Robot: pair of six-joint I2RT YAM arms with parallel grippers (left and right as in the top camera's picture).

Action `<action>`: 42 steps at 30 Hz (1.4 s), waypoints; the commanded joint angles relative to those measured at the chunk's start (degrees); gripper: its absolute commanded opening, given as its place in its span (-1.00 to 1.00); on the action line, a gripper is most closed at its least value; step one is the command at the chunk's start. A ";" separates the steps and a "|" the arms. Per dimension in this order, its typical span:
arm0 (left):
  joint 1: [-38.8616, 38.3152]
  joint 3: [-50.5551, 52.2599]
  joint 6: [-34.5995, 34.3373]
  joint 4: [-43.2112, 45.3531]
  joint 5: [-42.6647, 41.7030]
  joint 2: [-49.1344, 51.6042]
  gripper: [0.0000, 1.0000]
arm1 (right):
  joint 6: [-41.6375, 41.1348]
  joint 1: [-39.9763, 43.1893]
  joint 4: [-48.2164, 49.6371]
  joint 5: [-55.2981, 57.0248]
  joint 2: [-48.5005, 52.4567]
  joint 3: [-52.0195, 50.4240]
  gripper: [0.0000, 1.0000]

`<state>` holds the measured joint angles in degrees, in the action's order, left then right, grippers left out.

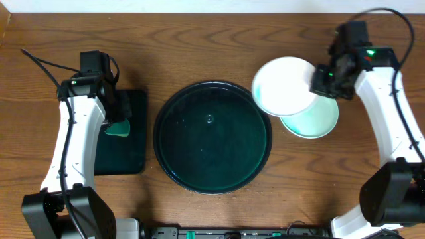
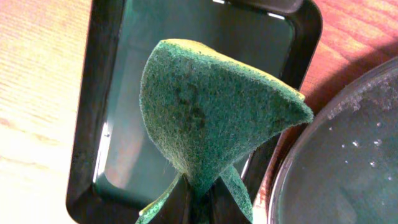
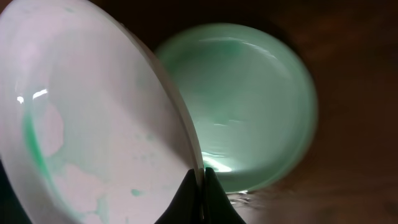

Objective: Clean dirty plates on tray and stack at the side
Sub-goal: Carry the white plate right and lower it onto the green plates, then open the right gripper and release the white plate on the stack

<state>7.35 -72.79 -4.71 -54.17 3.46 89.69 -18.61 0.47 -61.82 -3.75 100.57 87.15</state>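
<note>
The large round dark tray (image 1: 212, 136) lies mid-table, its surface wet. To its right my right gripper (image 1: 325, 83) is shut on the rim of a white plate (image 1: 285, 86), held tilted over a mint green plate (image 1: 312, 123) that rests on the table. In the right wrist view the white plate (image 3: 93, 124) shows faint green smears, the mint plate (image 3: 249, 106) lies behind it, and the right gripper (image 3: 202, 186) pinches the rim. My left gripper (image 2: 198, 199) is shut on a green scouring sponge (image 2: 211, 112); overhead, the left gripper (image 1: 116, 123) is left of the round tray.
A smaller rectangular black tray (image 1: 123, 133) lies left of the round tray, under the sponge. In the left wrist view that rectangular tray (image 2: 106, 93) fills the left side and the round tray's rim (image 2: 292, 168) shows at the right. The wooden table (image 1: 212, 40) extends behind.
</note>
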 commanded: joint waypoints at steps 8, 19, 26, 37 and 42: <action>0.24 0.48 1.27 2.16 1.55 0.44 -0.85 | -0.04 8.22 12.81 0.87 -1.01 -16.33 -0.98; 0.24 0.48 1.25 2.14 1.53 0.44 -0.85 | 0.00 8.98 14.23 3.89 -0.92 -19.28 -0.97; 0.24 0.48 1.18 2.16 1.53 0.46 -0.86 | -0.22 8.98 14.14 3.69 -0.94 -18.47 -0.85; 0.31 0.48 -0.09 2.38 1.51 1.90 -0.85 | 3.37 8.37 7.48 -0.70 -0.94 -9.25 -0.27; 0.72 0.48 -0.50 3.06 1.49 3.98 -0.86 | 9.31 4.98 6.23 -9.55 -0.94 -3.82 -0.09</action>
<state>7.46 -72.77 -4.54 -51.46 3.84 92.20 -14.09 8.01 -55.31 -6.74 100.55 80.34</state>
